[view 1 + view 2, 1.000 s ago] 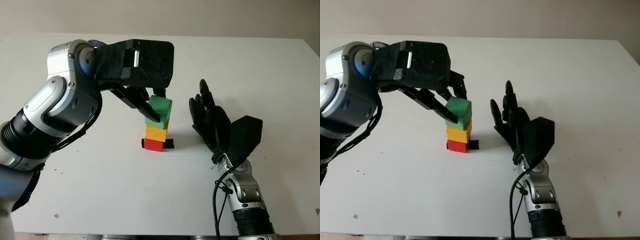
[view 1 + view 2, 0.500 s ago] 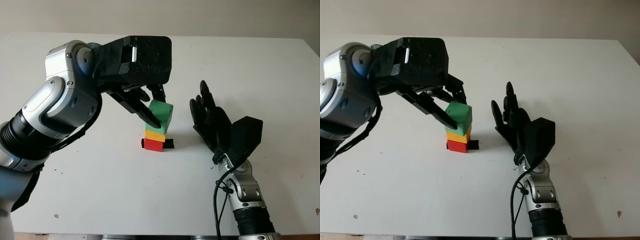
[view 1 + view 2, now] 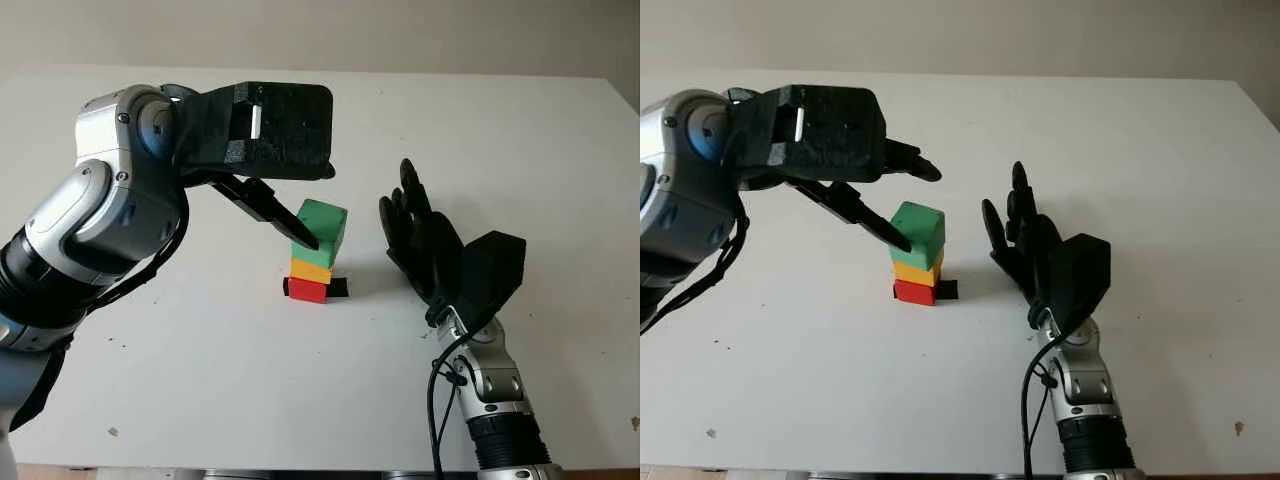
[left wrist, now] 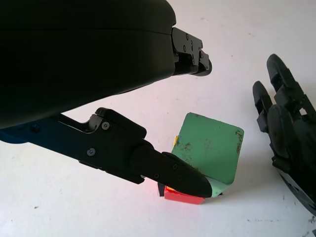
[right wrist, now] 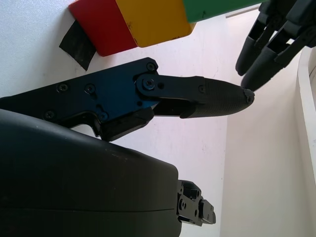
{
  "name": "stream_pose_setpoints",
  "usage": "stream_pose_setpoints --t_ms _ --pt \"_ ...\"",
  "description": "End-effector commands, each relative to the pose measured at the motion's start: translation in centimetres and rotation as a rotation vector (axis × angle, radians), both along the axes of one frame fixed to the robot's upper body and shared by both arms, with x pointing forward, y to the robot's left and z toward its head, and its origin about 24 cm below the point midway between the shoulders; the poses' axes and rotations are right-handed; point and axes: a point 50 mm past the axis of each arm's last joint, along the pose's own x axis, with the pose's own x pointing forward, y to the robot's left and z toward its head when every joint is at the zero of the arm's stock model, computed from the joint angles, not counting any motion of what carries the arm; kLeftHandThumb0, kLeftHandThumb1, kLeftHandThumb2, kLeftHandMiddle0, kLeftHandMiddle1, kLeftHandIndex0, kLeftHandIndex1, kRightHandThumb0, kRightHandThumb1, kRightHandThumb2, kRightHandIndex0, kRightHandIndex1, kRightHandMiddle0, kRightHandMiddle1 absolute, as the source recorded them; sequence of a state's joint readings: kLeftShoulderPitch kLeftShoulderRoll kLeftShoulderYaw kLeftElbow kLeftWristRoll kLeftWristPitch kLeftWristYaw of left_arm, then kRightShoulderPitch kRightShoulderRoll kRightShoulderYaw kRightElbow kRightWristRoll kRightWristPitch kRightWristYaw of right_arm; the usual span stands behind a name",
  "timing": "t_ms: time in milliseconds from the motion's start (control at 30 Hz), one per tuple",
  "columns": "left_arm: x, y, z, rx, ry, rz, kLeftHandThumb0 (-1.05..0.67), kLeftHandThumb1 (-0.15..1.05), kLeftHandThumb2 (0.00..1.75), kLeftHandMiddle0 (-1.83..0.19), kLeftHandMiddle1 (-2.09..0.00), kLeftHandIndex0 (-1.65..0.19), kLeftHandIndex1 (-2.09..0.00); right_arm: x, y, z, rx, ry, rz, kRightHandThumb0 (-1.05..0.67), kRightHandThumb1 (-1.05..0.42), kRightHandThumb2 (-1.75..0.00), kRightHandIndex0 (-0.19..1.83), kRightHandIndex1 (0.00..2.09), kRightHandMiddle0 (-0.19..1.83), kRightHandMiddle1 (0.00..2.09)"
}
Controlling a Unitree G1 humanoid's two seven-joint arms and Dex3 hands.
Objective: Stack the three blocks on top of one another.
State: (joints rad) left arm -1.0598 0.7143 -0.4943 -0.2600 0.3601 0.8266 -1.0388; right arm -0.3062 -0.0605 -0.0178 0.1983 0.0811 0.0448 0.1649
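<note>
Right hand (image 3: 425,240): you keep it open, upright just beside the stack, holding nothing.
Stack: red block (image 3: 306,290) on the white table (image 3: 200,380), yellow block (image 3: 312,268) on it, green block (image 3: 322,222) on top, a little turned.
Change: your left hand (image 3: 902,195) has let go; fingers now open around the green block.
Meaning: stacking looks finished.
Materials: matte, hard-edged cubes; green face scuffed.

White desk against a plain wall

The desk (image 3: 200,400) was white and matte, its surface marked by small dark specks toward 7 and 4 o'clock. Beyond its far edge, at 12 o'clock, a plain beige wall (image 3: 400,35) ran across. Soft, even light left only faint shadows on the desktop.
</note>
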Motion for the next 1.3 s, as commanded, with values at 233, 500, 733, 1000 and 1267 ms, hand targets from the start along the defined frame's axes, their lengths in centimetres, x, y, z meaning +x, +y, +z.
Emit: stream_pose_setpoints --t_ms 233,500,733,1000,1267 --pt "-0.2 0.8 0.5 -0.033 -0.005 0.012 -0.67 0.98 0.07 0.15 -0.03 0.05 -0.09 0.0 -0.1 0.3 0.003 -0.010 -0.005 -0.76 -1.05 -0.48 -0.19 0.00 -0.18 0.05" --pt "-1.0 3.5 2.0 -0.244 -0.028 0.126 -0.85 1.05 0.44 0.18 -0.04 0.17 -0.03 0.1 -0.4 0.3 -0.002 -0.017 -0.005 -0.76 -1.05 -0.49 -0.19 0.00 -0.19 0.05" --pt "-1.7 5.9 2.2 -0.295 -0.037 0.171 -0.89 1.05 0.41 0.17 -0.05 0.16 -0.05 0.4 -0.6 0.5 -0.006 -0.019 0.003 -0.78 -1.05 -0.47 -0.19 0.00 -0.19 0.05" --pt "-3.2 8.1 2.4 -0.513 -0.126 0.209 -0.85 1.05 0.44 0.16 -0.06 0.15 -0.06 0.5 -0.7 0.7 -0.003 -0.007 0.004 -0.78 -1.05 -0.46 -0.19 0.00 -0.19 0.05" --pt "-3.1 11.1 -0.2 -0.930 -0.269 0.351 -0.73 1.05 0.54 0.17 -0.04 0.14 -0.05 0.8 -1.4 1.3 -0.002 -0.029 -0.009 -0.74 -1.05 -0.46 -0.19 0.00 -0.19 0.03"
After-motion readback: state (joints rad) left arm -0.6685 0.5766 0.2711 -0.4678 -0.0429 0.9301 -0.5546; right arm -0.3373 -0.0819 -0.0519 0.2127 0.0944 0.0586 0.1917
